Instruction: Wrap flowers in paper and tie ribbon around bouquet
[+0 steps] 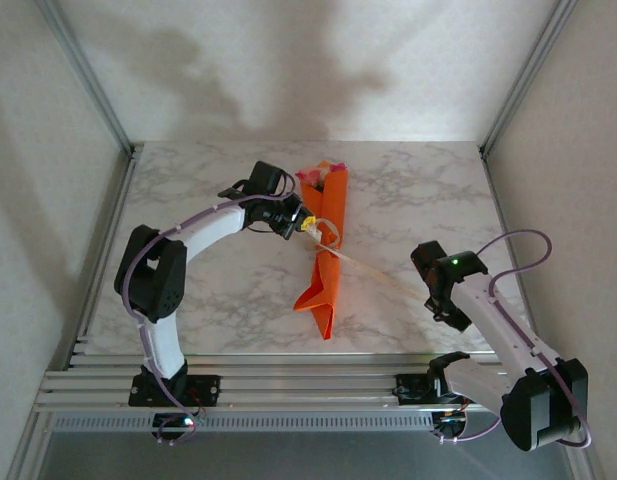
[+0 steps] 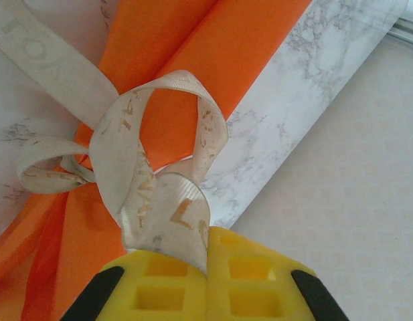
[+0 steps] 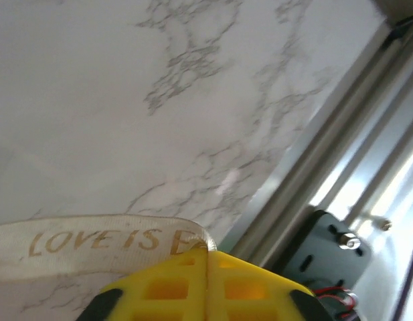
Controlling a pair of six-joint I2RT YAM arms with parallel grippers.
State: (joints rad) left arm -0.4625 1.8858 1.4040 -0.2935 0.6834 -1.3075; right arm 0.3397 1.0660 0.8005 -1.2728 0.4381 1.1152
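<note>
The bouquet (image 1: 326,240) lies down the middle of the marble table, a narrow cone of orange paper (image 2: 193,67) with pink flowers (image 1: 323,172) at its far, wide end. The cream ribbon (image 2: 159,194) with gold lettering is looped and knotted around the cone. My left gripper (image 2: 207,251) is shut on one loop of it, right beside the paper (image 1: 306,223). A long tail of the ribbon (image 1: 373,270) runs off to the right across the table. Its end (image 3: 92,244) sits pinched in the seam of my right gripper (image 3: 207,257), whose jaws are together, near the front right (image 1: 430,298).
The marble table (image 1: 188,190) is bordered by aluminium rails along the near edge (image 1: 288,385), close to my right gripper (image 3: 326,167). White walls and frame posts enclose the back and both sides.
</note>
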